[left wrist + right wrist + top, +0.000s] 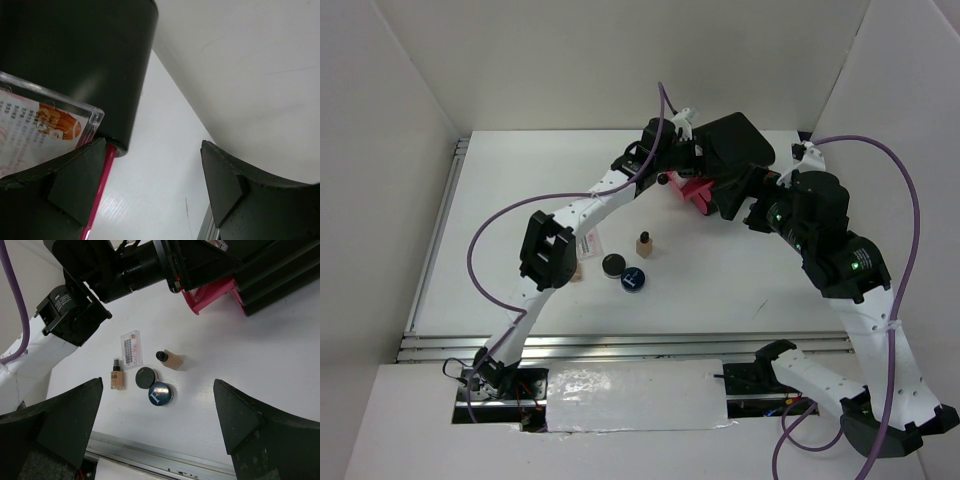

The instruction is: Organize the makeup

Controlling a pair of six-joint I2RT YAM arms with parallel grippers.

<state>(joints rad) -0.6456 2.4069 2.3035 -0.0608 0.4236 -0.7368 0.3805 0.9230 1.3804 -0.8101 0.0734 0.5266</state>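
On the table lie a pinkish-white sachet (588, 240) (131, 347), a standing tan bottle (644, 243) (171, 360), a lying tan bottle (116, 375), a black compact (613, 264) (145, 377) and a dark-blue compact (633, 280) (160, 393). My left gripper (688, 170) (154, 150) is open at the black box, with nothing between its fingers. A second sachet (45, 125) in a clear case shows just past its left finger, above the pink drawer edge (100, 190). My right gripper (752, 212) (158, 390) hangs open high up, to the right of and behind the compacts.
The black box (730, 145) (280, 270) stands at the back right with a pink drawer (695, 192) (212, 292) pulled out toward the front. White walls enclose the table on three sides. A metal rail (160, 457) runs along the near edge.
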